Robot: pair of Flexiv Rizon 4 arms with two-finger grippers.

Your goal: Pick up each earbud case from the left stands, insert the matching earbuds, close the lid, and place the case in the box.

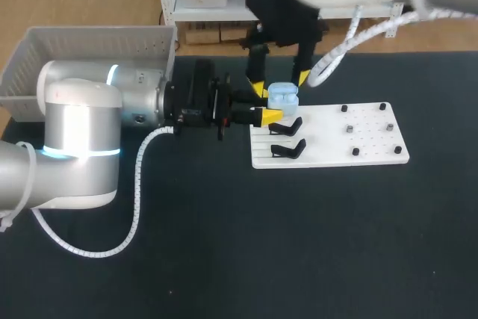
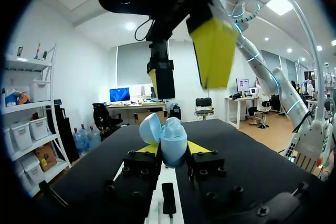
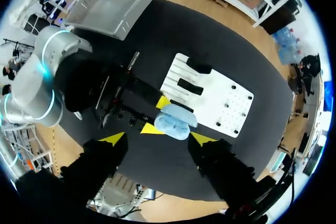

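my left gripper [image 2: 172, 148] is clamped on the light blue case [image 2: 172, 141], 1 yellow tip on each side of its lower half. the lid [image 2: 149, 128] is tipped back, and both earbuds already sit inside. holding it low by the body keeps the opening clear from above. my right gripper [image 1: 280, 84] hangs directly over it, pointing down, with its 2 fingers spread wide and nothing visible between them. that looks like the stance for pressing down an earbud. the case sits just above the far edge of the white board [image 1: 328, 140], beside the 2 black stands [image 1: 287, 126]. small dark pieces [image 1: 349, 130] dot the board's right half, too small to identify. the grey box [image 1: 82, 50] waits well off behind my left arm.
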